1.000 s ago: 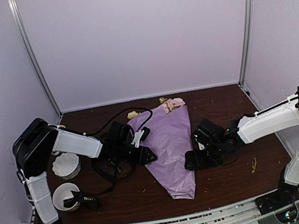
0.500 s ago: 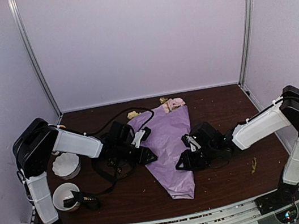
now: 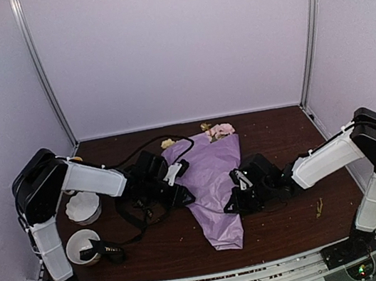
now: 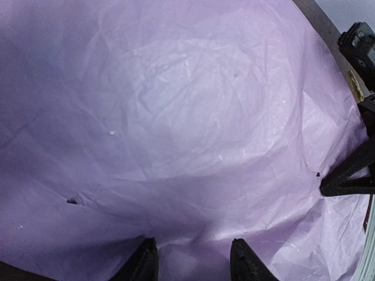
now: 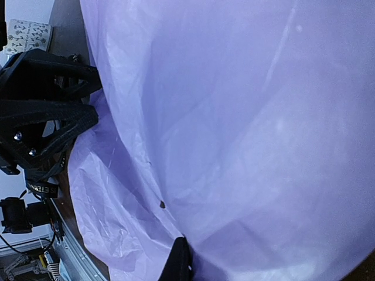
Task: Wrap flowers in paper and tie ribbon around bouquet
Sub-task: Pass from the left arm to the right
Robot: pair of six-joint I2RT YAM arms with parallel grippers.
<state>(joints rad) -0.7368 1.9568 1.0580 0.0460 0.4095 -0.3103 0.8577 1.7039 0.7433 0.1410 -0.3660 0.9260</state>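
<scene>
Top external view: thin, light, likely tear-prone paper (image 3: 213,179) coned around flowers (image 3: 219,131), best pinched gently at folded edges, right gripper (image 3: 232,205) clamped on its right edge, left gripper (image 3: 185,196) fingers apart at the left.

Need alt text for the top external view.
A crinkled lilac paper cone lies on the dark brown table, pale flowers poking out its far end; the left gripper and right gripper flank it, the right pinching its edge.

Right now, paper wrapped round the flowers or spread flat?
Wrapped: the paper forms a tapering cone lying on the table, with the flowers poking out of its wide far end.
</scene>
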